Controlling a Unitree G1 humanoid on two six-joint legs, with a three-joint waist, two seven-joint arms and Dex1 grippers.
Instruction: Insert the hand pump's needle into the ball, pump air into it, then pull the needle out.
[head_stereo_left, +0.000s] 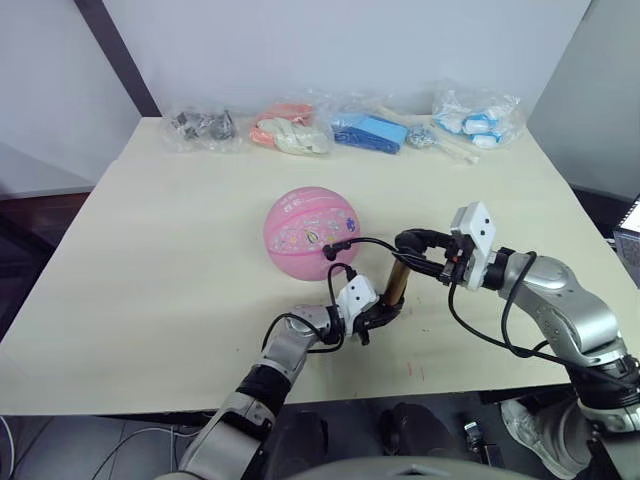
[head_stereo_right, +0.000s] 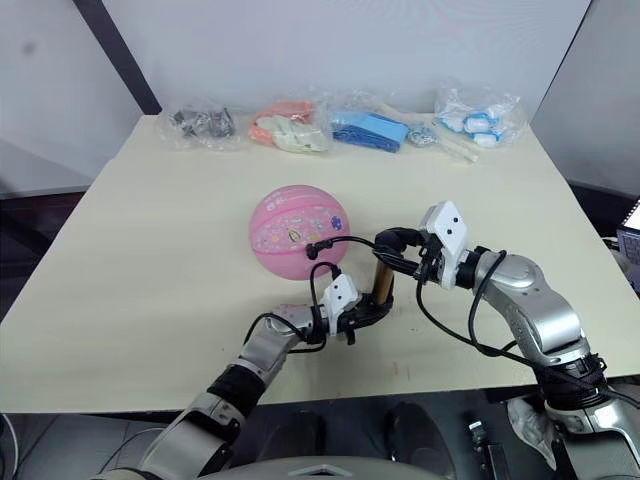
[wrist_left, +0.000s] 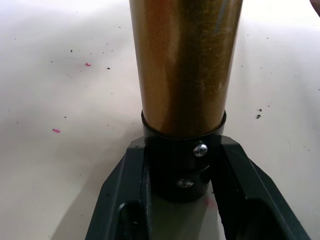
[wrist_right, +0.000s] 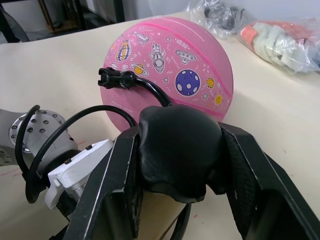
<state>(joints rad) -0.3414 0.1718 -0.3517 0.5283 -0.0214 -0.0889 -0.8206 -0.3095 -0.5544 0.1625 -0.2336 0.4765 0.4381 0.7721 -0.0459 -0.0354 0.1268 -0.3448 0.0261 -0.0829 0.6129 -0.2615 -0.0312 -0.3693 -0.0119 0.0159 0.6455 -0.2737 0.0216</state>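
Just beyond both grippers sits the ball (head_stereo_left: 311, 233), the hose's end hanging free in front of it, so this looks like the moment before the pumping step. The hand pump (head_stereo_left: 396, 283) stands upright between them: the left gripper (head_stereo_left: 374, 318) clamps its black base cap, the right gripper (head_stereo_left: 420, 241) grips the top handle. Next move, I'd judge: getting the needle into the ball.

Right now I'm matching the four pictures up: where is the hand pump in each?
Left eye: hand pump upright, right of the pink ball.
Right eye: upright, right of the ball.
Left wrist: barrel base clamped in the left gripper.
Right wrist: black handle in the right gripper.
Shared landmark: the ball.
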